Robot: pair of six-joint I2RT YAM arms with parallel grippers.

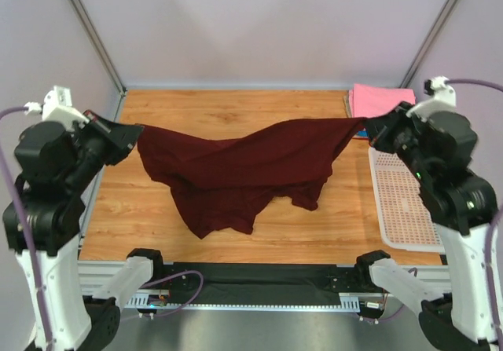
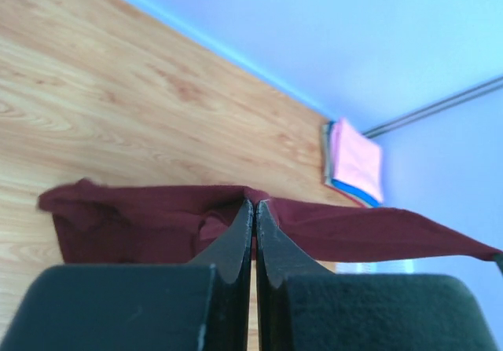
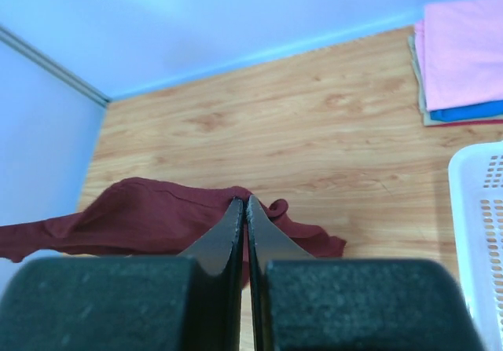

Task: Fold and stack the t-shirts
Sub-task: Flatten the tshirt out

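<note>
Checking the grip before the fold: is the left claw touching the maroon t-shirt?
Touching. The left wrist view shows the left claw shut on the maroon t-shirt, cloth pinched at its tips.

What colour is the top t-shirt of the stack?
The top t-shirt is pink; right wrist view shows it best.

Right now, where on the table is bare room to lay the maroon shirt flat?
The table is bare along the back, left of the folded stack, and in front between the maroon shirt and basket. The right side is crowded.

bright, even light; wrist views blur up close.
</note>
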